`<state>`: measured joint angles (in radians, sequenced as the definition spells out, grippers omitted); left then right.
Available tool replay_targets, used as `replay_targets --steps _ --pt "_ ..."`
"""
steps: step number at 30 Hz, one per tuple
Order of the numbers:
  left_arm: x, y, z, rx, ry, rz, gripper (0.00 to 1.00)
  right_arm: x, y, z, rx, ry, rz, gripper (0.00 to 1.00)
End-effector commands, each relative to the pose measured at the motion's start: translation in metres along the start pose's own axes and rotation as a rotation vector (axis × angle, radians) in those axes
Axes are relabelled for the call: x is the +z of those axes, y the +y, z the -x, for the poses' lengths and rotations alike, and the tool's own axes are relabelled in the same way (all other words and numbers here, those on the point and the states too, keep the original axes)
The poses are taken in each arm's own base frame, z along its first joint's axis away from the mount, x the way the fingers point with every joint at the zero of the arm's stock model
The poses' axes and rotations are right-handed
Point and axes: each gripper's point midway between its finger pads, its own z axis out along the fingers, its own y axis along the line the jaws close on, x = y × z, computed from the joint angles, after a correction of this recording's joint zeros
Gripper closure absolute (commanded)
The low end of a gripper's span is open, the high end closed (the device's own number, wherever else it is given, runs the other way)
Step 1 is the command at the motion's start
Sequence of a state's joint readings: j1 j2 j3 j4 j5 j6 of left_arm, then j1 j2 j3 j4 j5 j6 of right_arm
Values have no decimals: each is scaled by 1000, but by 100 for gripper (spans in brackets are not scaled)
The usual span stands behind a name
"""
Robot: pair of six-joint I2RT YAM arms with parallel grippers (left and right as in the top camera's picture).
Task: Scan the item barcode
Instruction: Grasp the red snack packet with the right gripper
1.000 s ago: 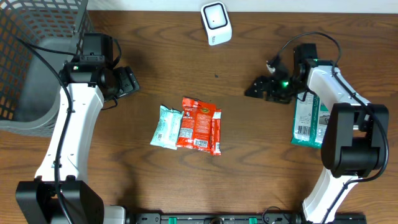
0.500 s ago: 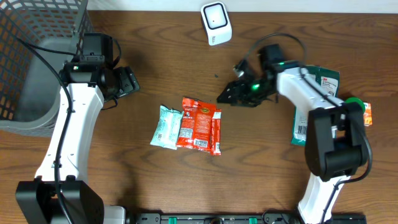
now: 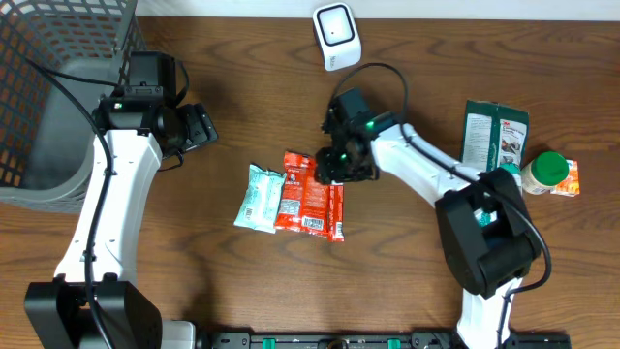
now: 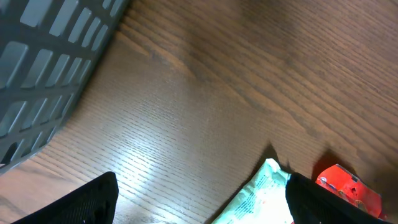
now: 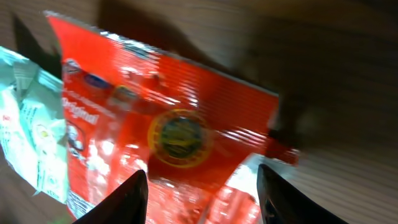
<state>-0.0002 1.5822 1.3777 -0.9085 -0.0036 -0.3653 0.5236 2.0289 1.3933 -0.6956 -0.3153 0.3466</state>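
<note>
Over the last second the right arm swung away from the green pouch [image 3: 494,131] on its own side and came in over the red snack packet [image 3: 312,196]. The packet lay flat on the bench [image 3: 407,281], well apart from the white barcode scanner [image 3: 336,36] and nearer the robot than it. The right claw [image 3: 334,167] had narrowed on the way. Its fingers [image 5: 134,198] stood partly apart astride the packet, with no grip on it to be seen. I judged this the start of the pick-up, with the scan itself not yet begun.

The left claw [image 3: 199,126], far to the left of the scanner beside the grey mesh basket [image 3: 39,97], had not moved. It stood wide open and empty.

The red packet was glossy, crinkled film, rectangular, with a crimped end. A mint-green sachet [image 3: 260,197] of similar thin film touched or overlapped its left edge, so it might drag along when the packet was lifted.
</note>
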Motion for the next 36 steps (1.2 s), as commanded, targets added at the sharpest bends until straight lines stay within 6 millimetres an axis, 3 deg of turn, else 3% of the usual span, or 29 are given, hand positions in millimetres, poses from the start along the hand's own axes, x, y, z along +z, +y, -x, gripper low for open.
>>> replay_targets --steps 1,6,13,20,24,28,30,34,36 --pt "-3 1 3 4 -14 4 14 5 9 3 -8 -19 -28 48" --pt "-3 1 3 4 -14 4 14 8 18 -3 47 -8 -25 47" --pt "-3 1 3 4 -14 4 14 14 31 -30 139 86 14 47" --pt "-3 1 3 4 -14 4 14 28 25 -42 152 98 11 49" --pt "-3 1 3 4 -14 4 14 40 21 -43 185 67 30 56" --pt "-3 1 3 4 -14 4 14 48 18 -49 221 59 35 69" --pt "-3 1 3 4 -14 4 14 48 17 -49 223 60 33 77" --pt "-3 1 3 4 -14 4 14 45 19 -48 223 65 58 84" --pt "-3 1 3 4 -14 4 14 40 22 -46 206 68 90 96"
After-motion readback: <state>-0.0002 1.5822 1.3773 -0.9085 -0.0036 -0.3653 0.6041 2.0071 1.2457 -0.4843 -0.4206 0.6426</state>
